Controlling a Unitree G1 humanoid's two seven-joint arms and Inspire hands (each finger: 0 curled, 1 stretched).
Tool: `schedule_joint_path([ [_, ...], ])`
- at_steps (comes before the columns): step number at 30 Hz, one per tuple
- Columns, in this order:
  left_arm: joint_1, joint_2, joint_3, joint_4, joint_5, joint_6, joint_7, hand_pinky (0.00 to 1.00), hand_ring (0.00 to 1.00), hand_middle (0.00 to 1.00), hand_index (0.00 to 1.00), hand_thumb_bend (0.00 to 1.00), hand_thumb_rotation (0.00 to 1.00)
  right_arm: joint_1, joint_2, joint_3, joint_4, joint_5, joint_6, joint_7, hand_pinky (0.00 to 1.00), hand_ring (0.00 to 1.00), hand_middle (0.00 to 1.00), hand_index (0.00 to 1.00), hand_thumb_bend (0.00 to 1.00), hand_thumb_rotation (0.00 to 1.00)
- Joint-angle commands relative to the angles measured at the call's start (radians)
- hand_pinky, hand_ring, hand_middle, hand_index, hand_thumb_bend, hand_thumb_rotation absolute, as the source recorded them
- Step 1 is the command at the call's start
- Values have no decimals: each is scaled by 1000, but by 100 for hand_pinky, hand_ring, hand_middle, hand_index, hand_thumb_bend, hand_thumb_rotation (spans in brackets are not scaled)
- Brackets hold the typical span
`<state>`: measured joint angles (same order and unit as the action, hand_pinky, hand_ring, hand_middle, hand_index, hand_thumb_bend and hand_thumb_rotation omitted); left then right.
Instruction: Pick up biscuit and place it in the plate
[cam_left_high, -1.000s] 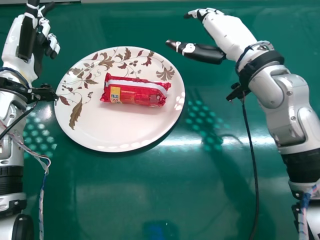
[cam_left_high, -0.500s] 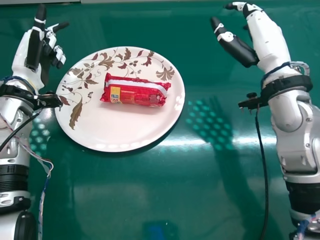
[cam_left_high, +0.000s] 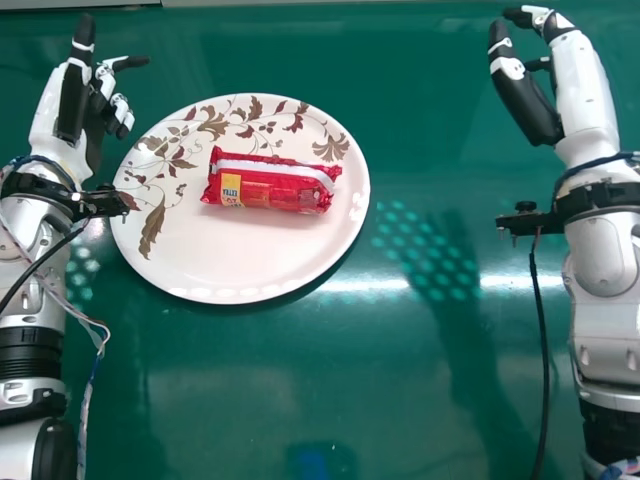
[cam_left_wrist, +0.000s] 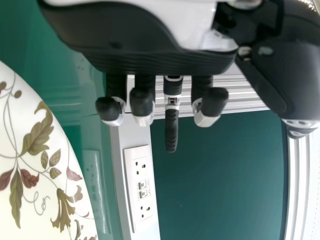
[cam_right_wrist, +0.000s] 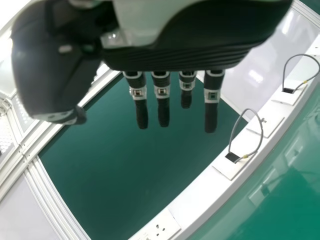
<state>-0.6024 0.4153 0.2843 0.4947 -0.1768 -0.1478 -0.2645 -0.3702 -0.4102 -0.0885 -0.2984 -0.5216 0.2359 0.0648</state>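
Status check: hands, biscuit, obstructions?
Left hand empty, left of plate. Right hand empty, off right. Red biscuit packet lying on plate, nothing covering it.

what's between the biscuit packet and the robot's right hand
In the head view, the right side of the plate and then green tabletop lie between the biscuit packet and right hand.
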Motion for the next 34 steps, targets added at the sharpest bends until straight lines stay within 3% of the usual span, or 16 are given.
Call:
schedule_joint_path([
  [1,-3,-8,-3,17,-6,-10,-2,0,0,77,0,100,100,28,-8,-16,-38,0,3,-3,69,82,86,83,58,41],
  [7,-19,-5,-7,35,3,-14,-1,0,0,82,0,100,100,45,-1,-27,-76,11,34,4,59,74,81,80,49,20],
  [16,-35,0,-3,62,1,-14,-8,0,0,69,0,100,100,62,-10,-31,-111,17,74,20,63,78,83,80,46,20],
  [21,-31,1,-6,63,3,-17,-14,0,0,70,0,100,100,82,0,-37,-136,25,76,18,56,71,79,79,48,16],
  [24,-32,0,-7,51,3,-9,-11,0,0,74,0,100,100,87,-1,-38,-148,21,83,20,57,72,79,78,49,13],
  [28,-32,-3,-9,48,6,-7,-6,0,0,71,0,100,100,90,-1,-41,-151,38,89,29,62,77,81,78,49,10],
  [34,-23,-8,-8,54,1,-20,-14,0,0,73,0,100,100,91,-19,-39,-146,21,88,34,59,73,79,77,49,4],
])
